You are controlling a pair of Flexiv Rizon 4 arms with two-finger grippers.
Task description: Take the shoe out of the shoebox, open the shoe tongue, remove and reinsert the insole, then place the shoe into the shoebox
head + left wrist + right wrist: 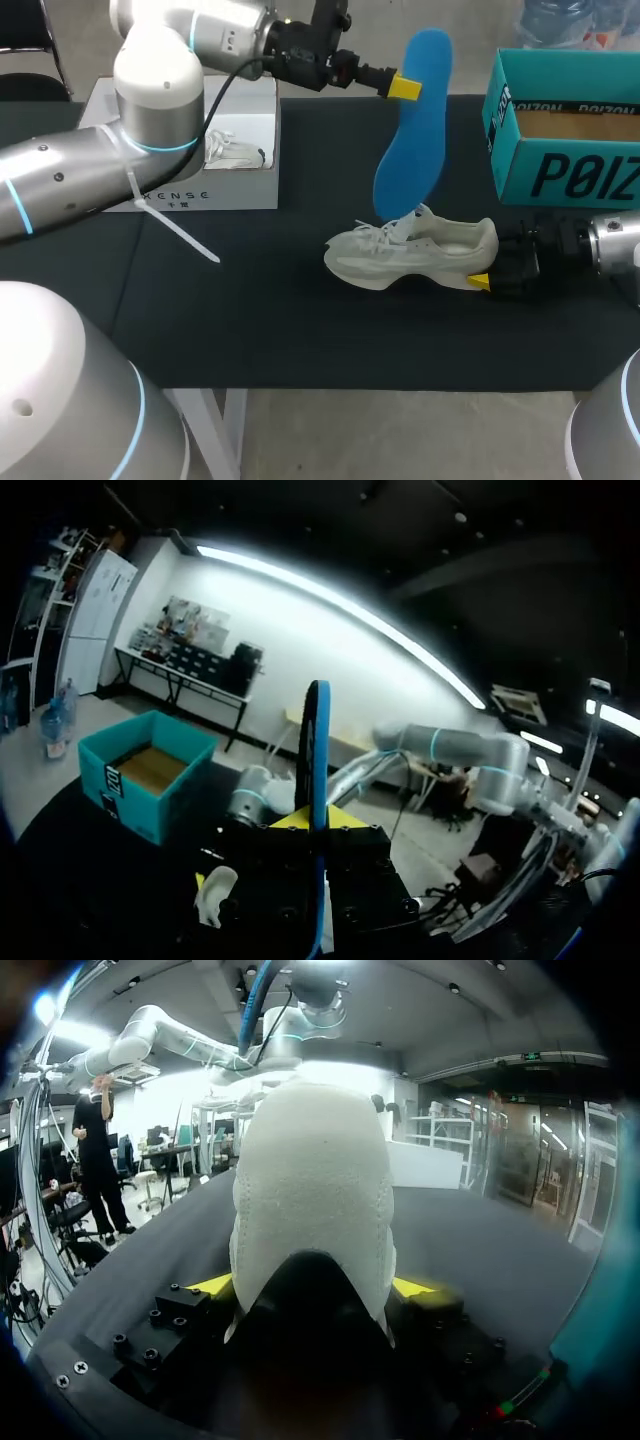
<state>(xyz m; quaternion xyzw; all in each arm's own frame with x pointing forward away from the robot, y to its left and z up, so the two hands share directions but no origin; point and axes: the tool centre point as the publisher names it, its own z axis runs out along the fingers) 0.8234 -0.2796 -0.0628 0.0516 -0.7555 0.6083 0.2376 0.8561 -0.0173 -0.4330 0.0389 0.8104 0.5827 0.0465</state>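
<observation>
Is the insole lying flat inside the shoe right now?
No, the left gripper holds the blue insole upright, mostly above the shoe on the table.

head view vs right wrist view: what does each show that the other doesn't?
Head view only: the blue insole's lower end at the opening of the white shoe.
Right wrist view only: both yellow fingertips of the right tool, one against each side of the heel; the head view shows just one tip.
Both: the white shoe on the black table, gripped at the heel by the right tool.
</observation>
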